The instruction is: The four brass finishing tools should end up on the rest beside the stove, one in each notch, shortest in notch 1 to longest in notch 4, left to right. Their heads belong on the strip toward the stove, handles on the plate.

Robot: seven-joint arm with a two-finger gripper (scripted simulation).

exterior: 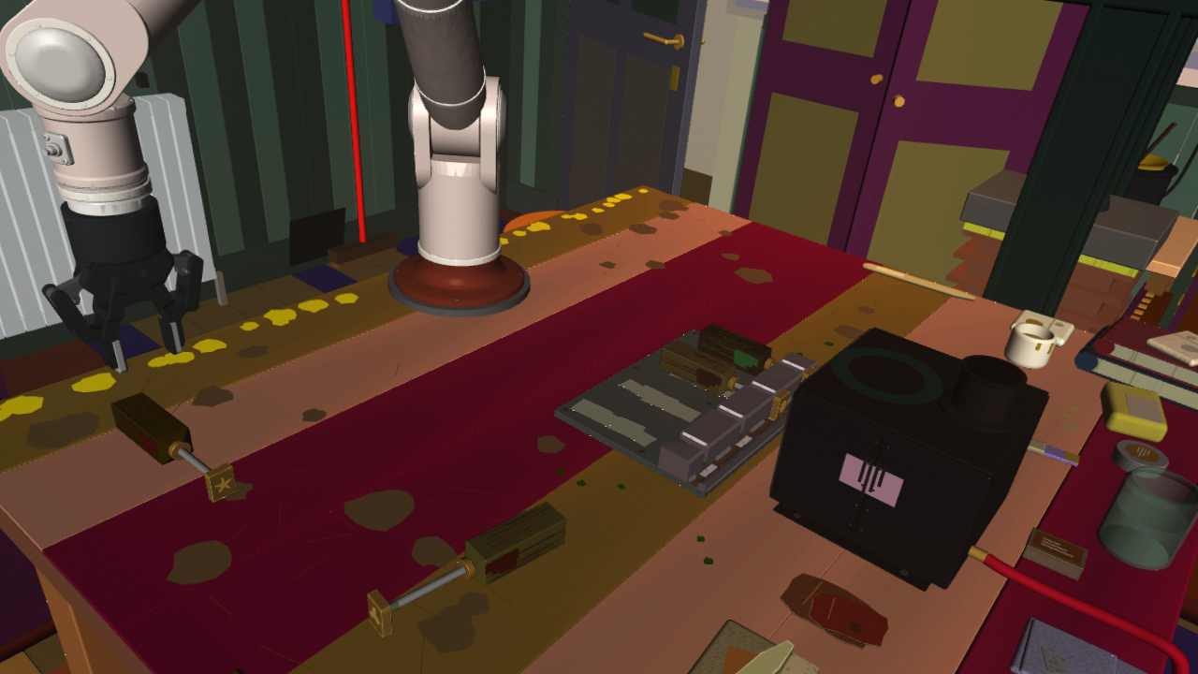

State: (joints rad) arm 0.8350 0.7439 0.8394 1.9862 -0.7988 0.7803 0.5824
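Two brass finishing tools [720, 356] lie side by side on the far end of the rest [683, 406], and the black stove [905, 453] partly hides their heads. The rest is a grey plate with a notched strip on its stove side. A third tool [172, 444], with a dark wooden handle and a star-stamped head, lies near the table's left edge. A fourth, longer tool [473, 562] lies on the ochre stripe near the front. My gripper [142, 356] hangs open and empty just above and behind the star tool's handle.
The table's left edge [25, 536] runs close below the star tool. The arm's base [459, 281] stands at the back. Right of the stove are a red hose [1072, 604], a glass jar [1148, 520], a white cup [1032, 339] and books.
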